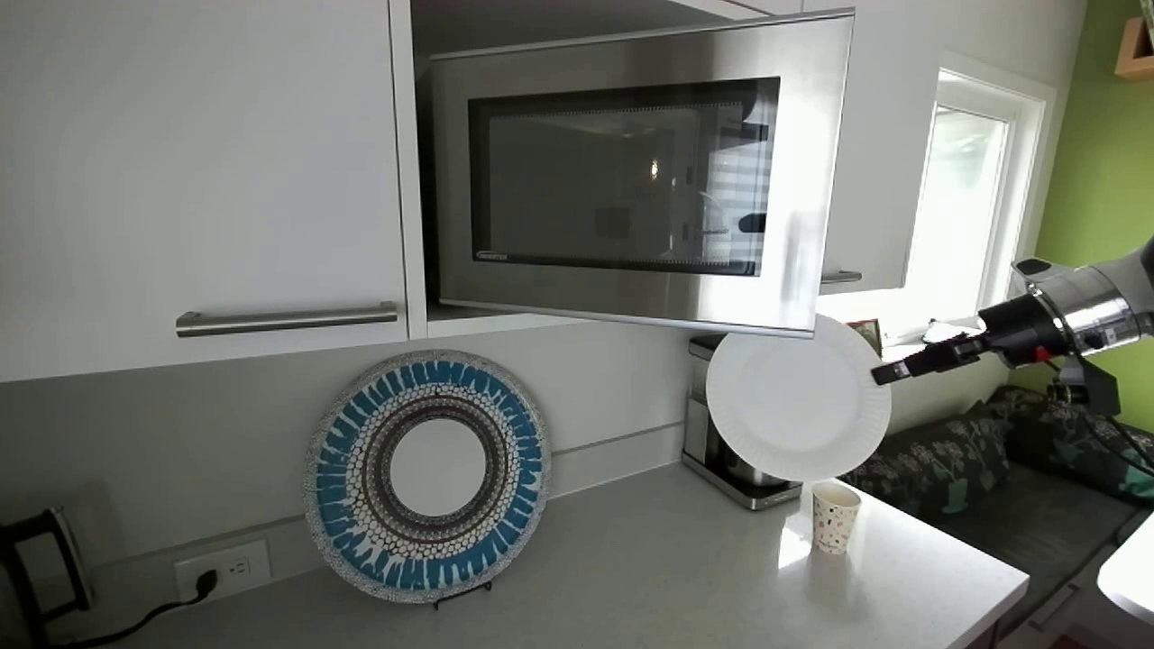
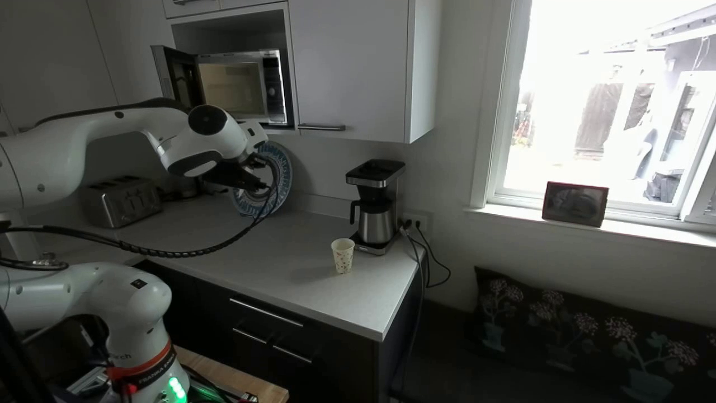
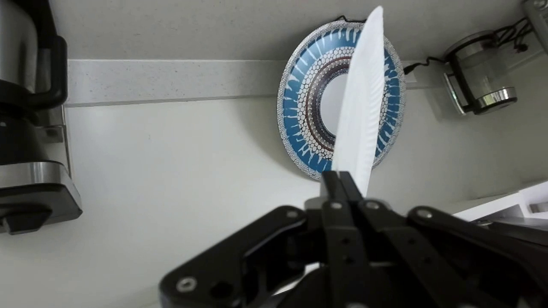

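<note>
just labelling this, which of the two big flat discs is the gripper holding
The plain white plate, its edge pinched in the gripper. The blue-patterned disc, by contrast, stands propped on the counter, ungripped.

Round white plate (image 1: 798, 397) here, w/ a finely ridged rim, and it's up in the air, pinched at its edge by the gripper (image 1: 882, 373)! Hangs approx. vert., broad face showing in an ext. view, while the wrist cam catches it nearly edge-on, a slim sliver.
</note>
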Available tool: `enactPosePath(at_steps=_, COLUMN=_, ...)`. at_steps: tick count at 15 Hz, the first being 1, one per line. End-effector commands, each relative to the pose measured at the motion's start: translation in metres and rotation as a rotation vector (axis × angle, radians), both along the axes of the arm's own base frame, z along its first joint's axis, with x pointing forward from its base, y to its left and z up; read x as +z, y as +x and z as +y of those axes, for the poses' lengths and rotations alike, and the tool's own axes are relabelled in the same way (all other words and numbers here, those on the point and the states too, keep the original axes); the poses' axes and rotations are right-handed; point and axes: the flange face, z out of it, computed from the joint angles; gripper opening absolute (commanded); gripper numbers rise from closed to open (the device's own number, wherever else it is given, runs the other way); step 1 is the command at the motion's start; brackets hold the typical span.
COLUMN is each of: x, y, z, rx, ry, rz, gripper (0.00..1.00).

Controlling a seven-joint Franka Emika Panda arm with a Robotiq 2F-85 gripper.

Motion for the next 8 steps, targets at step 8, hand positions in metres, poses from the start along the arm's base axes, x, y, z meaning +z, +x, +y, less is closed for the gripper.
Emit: enactPosePath(at_steps=8, x=0.059, y=-0.005, z=0.023, rx=0.054, ry=0.095, rz=-0.089, gripper=0.0)
